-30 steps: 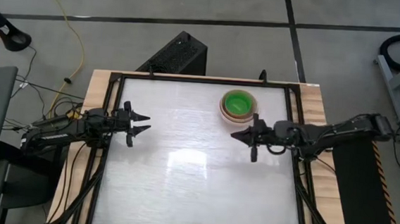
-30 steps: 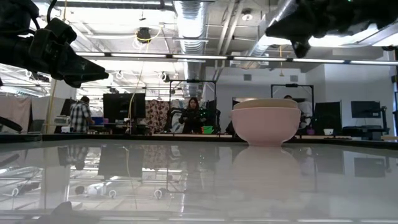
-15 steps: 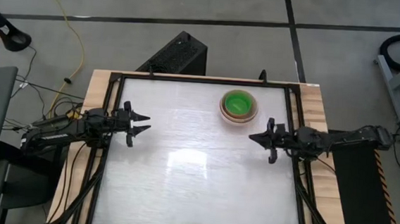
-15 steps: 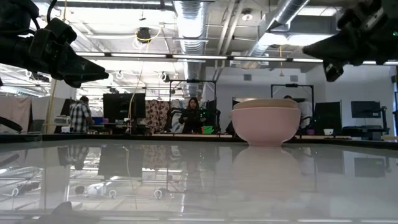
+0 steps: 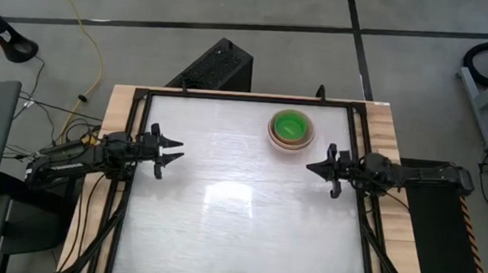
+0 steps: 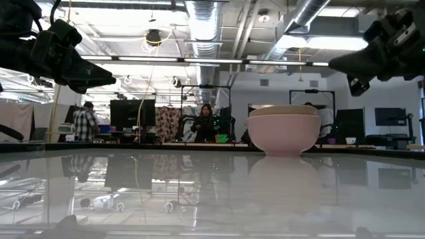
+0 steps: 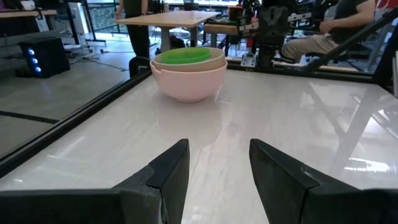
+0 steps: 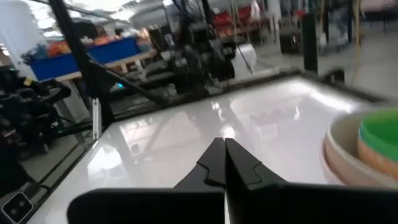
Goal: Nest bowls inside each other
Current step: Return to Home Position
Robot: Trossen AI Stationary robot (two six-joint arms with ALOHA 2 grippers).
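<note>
The bowls stand nested in one stack [image 5: 291, 129] at the far right of the white table, resting on the outermost bowl's base. A bright green bowl [image 7: 182, 56] sits innermost, inside a cream one [image 6: 284, 110], which sits inside a salmon-pink one [image 6: 284, 135]. My right gripper [image 5: 309, 168] is shut and empty, level above the table by its right edge, nearer than the stack; the stack's rim [image 8: 364, 149] shows beside it. My left gripper [image 5: 179, 150] waits open and empty at the left edge, pointing toward the stack [image 7: 188, 74].
A black metal frame [image 5: 360, 136] borders the white tabletop [image 5: 230, 213], which lies bare between the arms and toward the near edge. A black box [image 5: 214, 66] stands beyond the far edge. People [image 6: 206, 123] are in the room behind.
My right gripper has drawn back toward the table's right edge and sunk lower, staying shut and empty. The stack of bowls has kept its place.
</note>
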